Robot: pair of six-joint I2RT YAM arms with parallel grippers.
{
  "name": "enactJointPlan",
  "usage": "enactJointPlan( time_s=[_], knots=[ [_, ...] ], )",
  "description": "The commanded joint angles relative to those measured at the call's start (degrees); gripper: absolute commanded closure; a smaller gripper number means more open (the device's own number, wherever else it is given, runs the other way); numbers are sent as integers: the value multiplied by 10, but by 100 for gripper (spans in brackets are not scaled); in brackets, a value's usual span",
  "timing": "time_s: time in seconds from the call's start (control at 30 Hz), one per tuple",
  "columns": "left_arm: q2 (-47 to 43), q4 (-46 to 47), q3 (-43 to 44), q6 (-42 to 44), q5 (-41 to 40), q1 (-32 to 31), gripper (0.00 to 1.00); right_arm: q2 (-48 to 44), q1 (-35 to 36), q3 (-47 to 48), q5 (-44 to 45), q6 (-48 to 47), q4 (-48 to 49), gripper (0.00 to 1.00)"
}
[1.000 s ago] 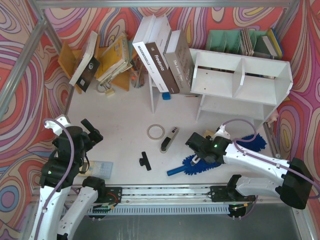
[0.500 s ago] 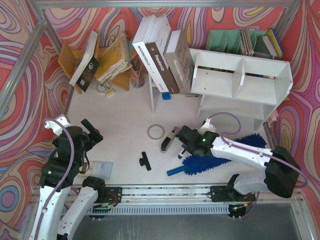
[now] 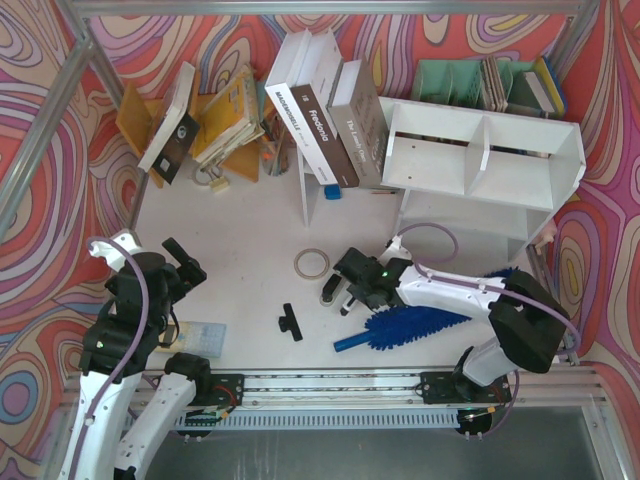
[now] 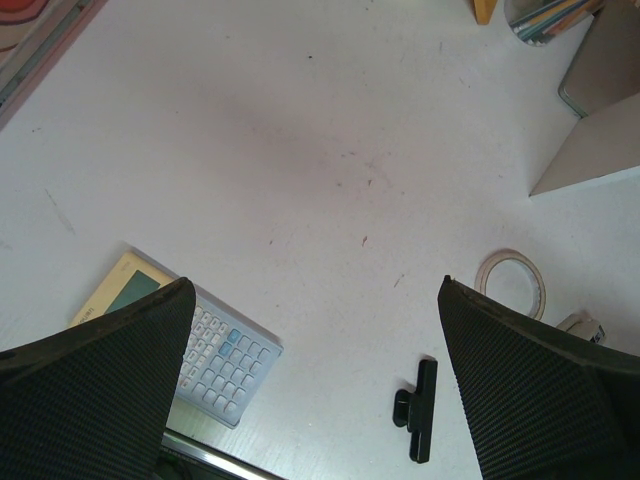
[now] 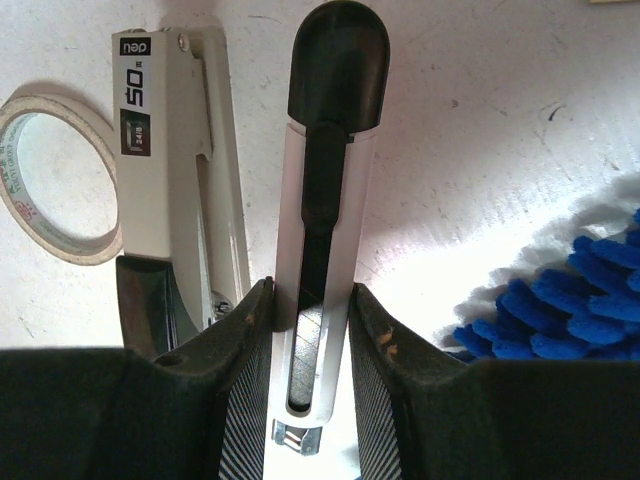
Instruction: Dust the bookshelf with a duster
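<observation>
The blue fluffy duster (image 3: 408, 324) lies flat on the table near the front edge, its handle (image 3: 350, 342) pointing left. Its fluff shows at the right of the right wrist view (image 5: 590, 300). The white bookshelf (image 3: 480, 160) stands at the back right. My right gripper (image 3: 352, 290) is just left of the duster head and is shut on a black-and-white stick tool (image 5: 335, 60), its jaws (image 5: 311, 288) pressed on both sides. My left gripper (image 3: 185, 262) hangs open and empty over the left of the table (image 4: 310, 300).
A stapler (image 5: 170, 150) and a tape ring (image 5: 50, 180) lie just left of the stick tool. A black clip (image 3: 291, 321) and a calculator (image 3: 200, 335) lie near the front. Leaning books (image 3: 320, 120), a wooden rack (image 3: 135, 115) and a green organizer (image 3: 455, 80) line the back.
My right gripper has moved left, from above the duster head to beside the stapler, with the stick tool already in its grip. The duster and the left arm have not moved.
</observation>
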Motion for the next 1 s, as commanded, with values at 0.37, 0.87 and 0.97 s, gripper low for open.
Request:
enactJointPlan(
  time_s=[0.37,0.87,0.97],
  knots=[
    [-2,-6,-8,-1,2,-1,2,15,-1,20,-1,6,10,55],
    [10,-4,-4,11,19,-1,2,-161,-1,-19,61,52,-149,45],
    [16,-7,4,21,29,-1,2,-200,0,-43,77,68,-190,43]
  ],
)
